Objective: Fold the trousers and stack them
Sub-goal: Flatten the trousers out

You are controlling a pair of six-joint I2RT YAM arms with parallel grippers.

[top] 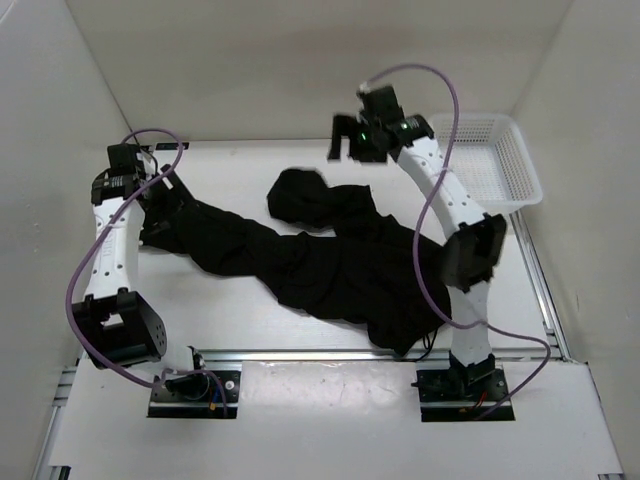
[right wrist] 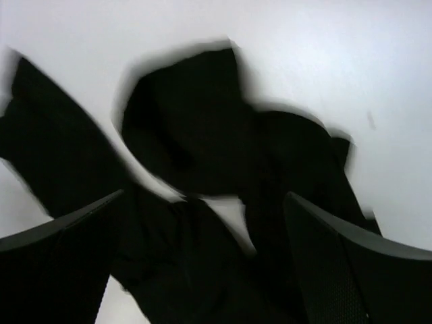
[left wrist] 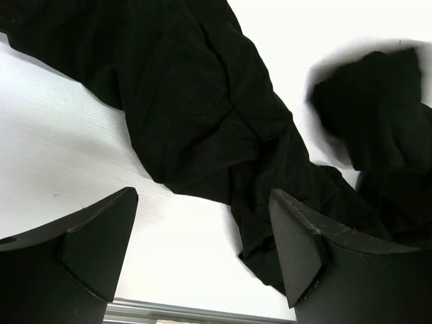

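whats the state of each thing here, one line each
trousers: unfolded, crumpled across the table, one end bunched
left gripper: open, over the trousers, holding nothing
right gripper: open, raised over the bunched end, holding nothing
basket: upright, apart from the trousers

I am holding my left gripper wide open above the white table. The black trousers are lying wrinkled across the table, and one part is bunching up, blurred, near my right finger.

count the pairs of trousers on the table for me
1: the black trousers sprawl across the middle of the table, one leg running to the left, a bunched end toward the back. Nothing shows a second pair hidden beneath.
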